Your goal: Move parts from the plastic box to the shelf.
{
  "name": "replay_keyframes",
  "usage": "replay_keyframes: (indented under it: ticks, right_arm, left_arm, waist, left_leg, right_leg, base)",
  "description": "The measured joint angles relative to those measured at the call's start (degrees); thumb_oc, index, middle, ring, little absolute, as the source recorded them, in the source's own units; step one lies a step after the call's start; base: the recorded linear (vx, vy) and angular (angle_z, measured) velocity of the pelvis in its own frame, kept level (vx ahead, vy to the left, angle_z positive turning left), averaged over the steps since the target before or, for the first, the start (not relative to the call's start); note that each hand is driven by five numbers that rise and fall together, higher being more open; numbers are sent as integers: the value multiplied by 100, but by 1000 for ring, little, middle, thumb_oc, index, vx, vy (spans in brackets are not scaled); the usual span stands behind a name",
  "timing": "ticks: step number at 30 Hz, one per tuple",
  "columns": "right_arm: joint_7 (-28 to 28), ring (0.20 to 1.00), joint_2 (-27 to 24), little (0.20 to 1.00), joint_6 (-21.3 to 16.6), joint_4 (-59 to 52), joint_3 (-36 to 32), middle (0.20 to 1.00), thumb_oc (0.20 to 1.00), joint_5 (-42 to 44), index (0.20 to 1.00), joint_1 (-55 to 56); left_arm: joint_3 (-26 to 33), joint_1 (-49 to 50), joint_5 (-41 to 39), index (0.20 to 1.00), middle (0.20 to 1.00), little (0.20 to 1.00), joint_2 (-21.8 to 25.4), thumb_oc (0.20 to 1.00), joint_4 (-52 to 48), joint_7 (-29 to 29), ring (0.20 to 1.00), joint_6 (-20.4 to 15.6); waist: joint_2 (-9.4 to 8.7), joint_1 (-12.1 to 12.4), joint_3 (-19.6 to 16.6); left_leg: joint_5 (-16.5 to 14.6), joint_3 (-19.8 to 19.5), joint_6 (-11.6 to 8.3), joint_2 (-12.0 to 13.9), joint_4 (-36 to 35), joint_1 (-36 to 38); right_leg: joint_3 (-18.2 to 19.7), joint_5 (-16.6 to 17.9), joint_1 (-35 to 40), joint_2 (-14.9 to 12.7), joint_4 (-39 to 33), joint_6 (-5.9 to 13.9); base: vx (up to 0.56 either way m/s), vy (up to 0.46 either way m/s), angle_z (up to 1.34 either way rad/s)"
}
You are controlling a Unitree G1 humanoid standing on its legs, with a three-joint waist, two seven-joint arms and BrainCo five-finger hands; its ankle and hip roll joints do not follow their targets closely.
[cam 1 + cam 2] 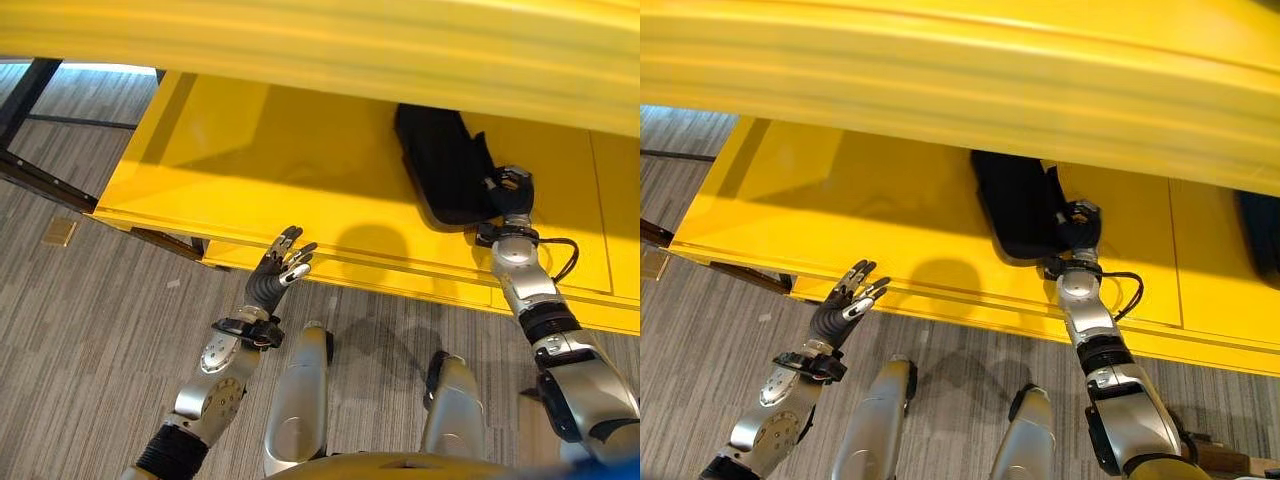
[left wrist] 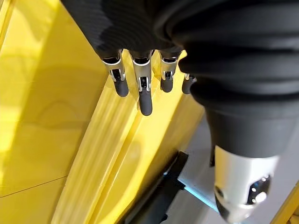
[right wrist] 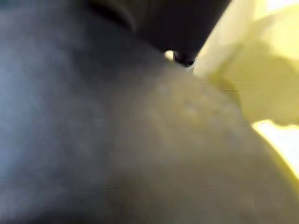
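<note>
Shelf of glossy yellow sheet metal [image 1: 300, 170], broad and flat, carries the matte black, rounded, slab-like part [image 1: 440, 165] lying on its lower deck. Right hand [image 1: 512, 190] rests on the part's near edge, likely placing it; its grip I cannot tell. Left hand [image 1: 280, 265] hovers open-fingered by the shelf's lip.

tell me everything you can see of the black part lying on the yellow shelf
The flat black part with rounded corners looks like matte plastic or rubber. It lies flat on the yellow shelf, its far end in shadow under the shelf level above. The robot's right hand is at its near right corner, touching or gripping that edge; how its fingers sit is unclear. Nothing else touches it.
</note>
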Motion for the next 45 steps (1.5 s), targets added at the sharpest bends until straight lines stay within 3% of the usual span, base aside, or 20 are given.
replay_keyframes:
  ticks: [3,10,21,29,32,36,45]
  right_arm:
    - [-107,200,-29,200,-16,184,-13,200,200,62,200,-255]
    - [-235,200,-499,200,-2,1441,15,200,200,599,200,-1455]
    - [-271,200,-634,200,-12,2556,285,200,200,916,200,-2444]
    - [-320,200,-762,200,-125,2317,494,200,200,839,200,-2416]
    - [-329,200,-766,200,-126,1927,428,200,200,824,200,-2131]
    - [-338,200,-766,200,-68,1921,386,200,200,805,200,-1993]
    - [-347,200,-873,200,-100,1939,305,200,200,612,200,-1991]
  left_arm:
    - [25,64,-5,1000,1000,1000,108,1000,-112,41,1000,-97]
    - [-12,112,-81,1000,1000,1000,329,1000,-294,40,1000,-121]
    - [-253,43,-217,1000,1000,1000,325,1000,-302,81,1000,-94]
    - [-281,-12,-216,1000,1000,1000,272,1000,-300,207,1000,-113]
    - [-264,-82,-215,1000,1000,1000,232,1000,-300,228,1000,-146]
    - [-272,-48,-218,1000,1000,1000,259,1000,-302,230,1000,-190]
    - [-160,-27,-224,1000,1000,1000,337,1000,-344,214,1000,-378]
  waist:
    - [11,-66,-8]
    - [69,31,-13]
    - [143,103,9]
    - [198,68,39]
    - [194,37,36]
    - [195,-97,22]
    - [185,-104,-129]
  left_leg:
    - [20,-5,-34,35,-5,-135]
    - [43,22,-78,39,-5,-349]
    - [45,31,-78,8,-28,-477]
    - [49,23,-81,-16,19,-596]
    - [-24,-69,-95,-3,327,-753]
    - [-69,-102,-117,2,577,-865]
    - [-351,-56,-115,141,1206,-1353]
  right_leg:
    - [2,8,-158,32,27,10]
    - [26,90,-358,53,-45,79]
    - [39,71,-508,25,-35,56]
    - [66,43,-668,3,107,74]
    - [81,-158,-833,-1,520,-5]
    - [130,-180,-929,8,720,15]
    - [438,-325,-1546,144,1300,30]
  base:
    - [-64,8,-4]
    - [-11,5,-2]
    - [0,0,0]
    - [-11,3,1]
    - [-51,-1,7]
    - [-56,8,-2]
    - [-11,7,-11]
